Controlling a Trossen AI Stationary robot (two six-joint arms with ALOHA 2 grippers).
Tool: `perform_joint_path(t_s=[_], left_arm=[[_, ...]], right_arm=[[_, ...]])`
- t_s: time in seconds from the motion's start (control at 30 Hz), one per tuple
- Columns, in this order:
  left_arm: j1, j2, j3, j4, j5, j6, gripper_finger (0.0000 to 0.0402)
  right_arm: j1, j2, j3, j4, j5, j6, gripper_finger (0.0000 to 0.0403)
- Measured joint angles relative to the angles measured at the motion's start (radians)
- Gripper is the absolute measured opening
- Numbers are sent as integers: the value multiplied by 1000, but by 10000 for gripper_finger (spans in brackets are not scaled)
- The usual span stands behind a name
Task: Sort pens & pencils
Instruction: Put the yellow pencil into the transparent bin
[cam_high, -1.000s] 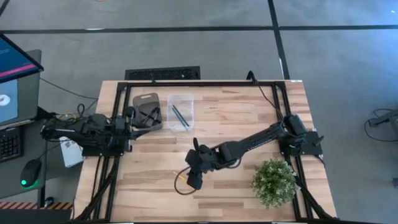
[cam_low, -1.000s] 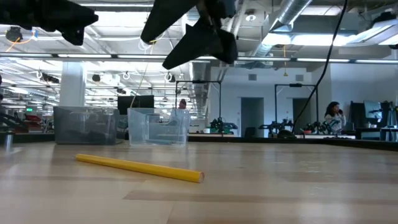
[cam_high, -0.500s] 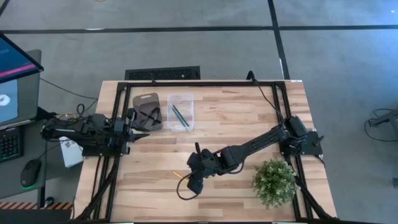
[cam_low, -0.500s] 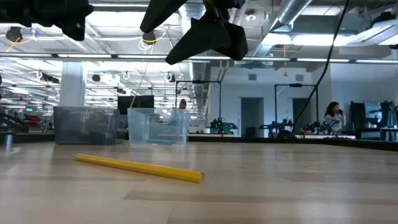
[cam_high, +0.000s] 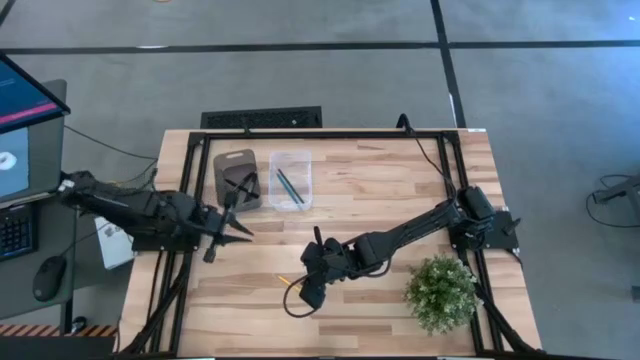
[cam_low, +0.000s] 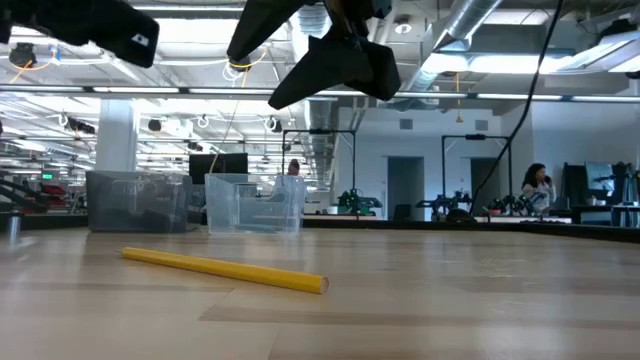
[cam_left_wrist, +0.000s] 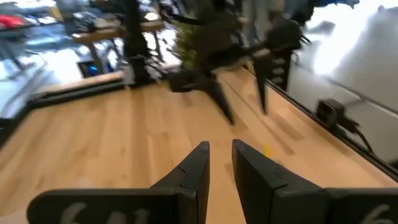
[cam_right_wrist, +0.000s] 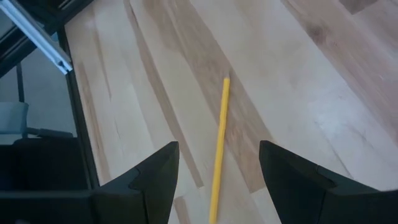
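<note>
Slim yellow pencil (cam_right_wrist: 218, 146) lies flat on pale wood-grain table (cam_right_wrist: 311, 74), lower centre of high view. Right gripper (cam_right_wrist: 214, 168) hangs over it, jaws spread wide, empty. Left gripper (cam_left_wrist: 217, 163) mid-left, fingers nearly together, holding nothing. High view shows clear bin (cam_high: 290, 180) w/ two pencils.

One yellow pencil (cam_high: 284, 280), two containers (cam_high: 290, 180), one plant (cam_high: 441, 291), two arms (cam_high: 400, 233).
</note>
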Motion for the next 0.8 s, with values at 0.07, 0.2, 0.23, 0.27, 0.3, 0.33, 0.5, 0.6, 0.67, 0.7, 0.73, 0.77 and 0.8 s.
perform_joint_path(t_s=[0.07,0.2,0.23,0.27,0.3,0.33,0.5,0.6,0.67,0.7,0.73,0.77,0.8], left_arm=[[-29,71,34,-2,1,-4,61],[-70,183,87,-17,2,-8,61],[-74,203,99,-17,2,6,61],[-75,222,110,-15,0,21,61],[-75,240,120,-14,-7,36,61],[-75,254,125,-15,-16,40,61],[-74,303,133,0,-122,-13,61],[-74,319,133,-1,-187,-25,64],[-74,325,133,0,-183,15,72],[-74,325,133,0,-173,28,79],[-74,325,133,5,-162,30,87],[-74,325,133,12,-156,27,96],[-74,325,133,18,-155,23,107]], right_arm=[[-1,0,0,-1,0,0,244],[0,0,0,-3,0,-2,244],[0,0,0,-3,0,-9,244],[0,0,0,-3,0,-12,244],[1,0,0,-3,0,-14,244],[1,0,0,-3,0,-14,244],[0,0,0,-3,0,-16,244],[0,0,0,-3,0,-17,244],[0,0,0,-3,0,-17,244],[0,0,0,-3,0,-17,244],[0,0,0,-3,0,-17,244],[0,0,0,-3,-2,-17,244],[0,0,0,-4,-5,-17,244]])
